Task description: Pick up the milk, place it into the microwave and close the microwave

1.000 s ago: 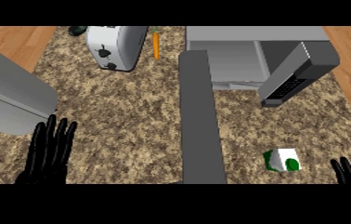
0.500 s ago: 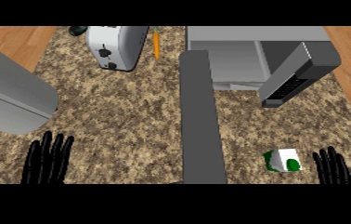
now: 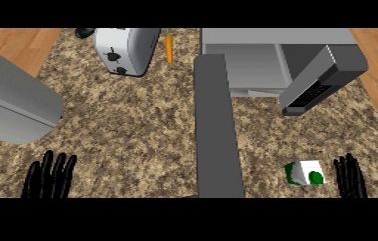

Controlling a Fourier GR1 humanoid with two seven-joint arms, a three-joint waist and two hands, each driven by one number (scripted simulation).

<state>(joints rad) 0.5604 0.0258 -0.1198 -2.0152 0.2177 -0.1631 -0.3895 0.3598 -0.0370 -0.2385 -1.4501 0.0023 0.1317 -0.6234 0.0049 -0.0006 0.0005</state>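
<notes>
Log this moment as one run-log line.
milk: on counter, ungrasped | right hand: open, beside milk | left hand: open | microwave: door open

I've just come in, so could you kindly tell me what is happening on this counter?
Nothing is held yet. The milk carton lies on the counter, just beside the right robot hand, whose fingers are straight and not touching it. The left robot hand rests open at the lower left. The microwave stands with its door open.
</notes>
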